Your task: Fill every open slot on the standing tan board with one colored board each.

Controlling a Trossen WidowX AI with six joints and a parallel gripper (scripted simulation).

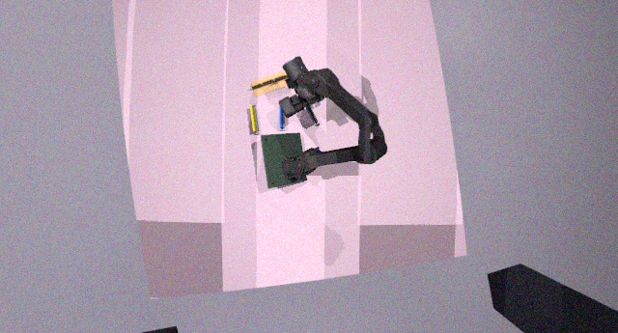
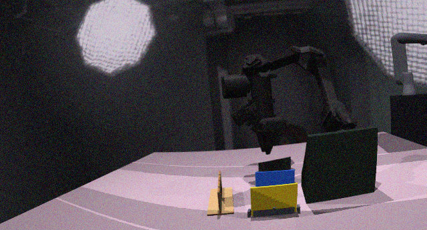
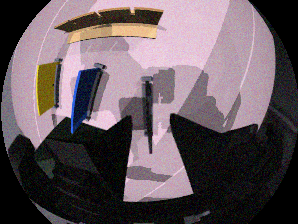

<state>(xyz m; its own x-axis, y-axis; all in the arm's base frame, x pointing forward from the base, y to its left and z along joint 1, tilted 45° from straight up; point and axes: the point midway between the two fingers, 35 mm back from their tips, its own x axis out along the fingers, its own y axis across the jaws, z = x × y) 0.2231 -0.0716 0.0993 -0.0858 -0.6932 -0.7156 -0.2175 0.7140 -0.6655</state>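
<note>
The tan board point(image 1: 270, 82) point(image 2: 219, 190) point(image 3: 110, 20) stands on its tan base; two empty slots show in its top edge in the wrist view. A yellow board point(image 1: 253, 119) point(image 2: 273, 197) point(image 3: 47, 90), a blue board point(image 1: 281, 119) point(image 2: 275, 177) point(image 3: 85, 95) and a black board point(image 1: 313, 117) point(image 2: 275, 164) point(image 3: 148, 100) stand upright in separate holders. My gripper point(image 2: 267, 152) point(image 3: 150, 119) points down above the black board, fingers partly open and empty. The black board shows between the fingertips in the wrist view, below them. In the top view the arm hides the fingertips and the tan board's right end.
A large dark green panel point(image 1: 277, 152) point(image 2: 340, 165) stands beside the holders, near the arm's base, and rises well above the colored boards. The blue board stands between the yellow and black ones, close beside the gripper. Shadows and light bands cross the table point(image 1: 179, 106).
</note>
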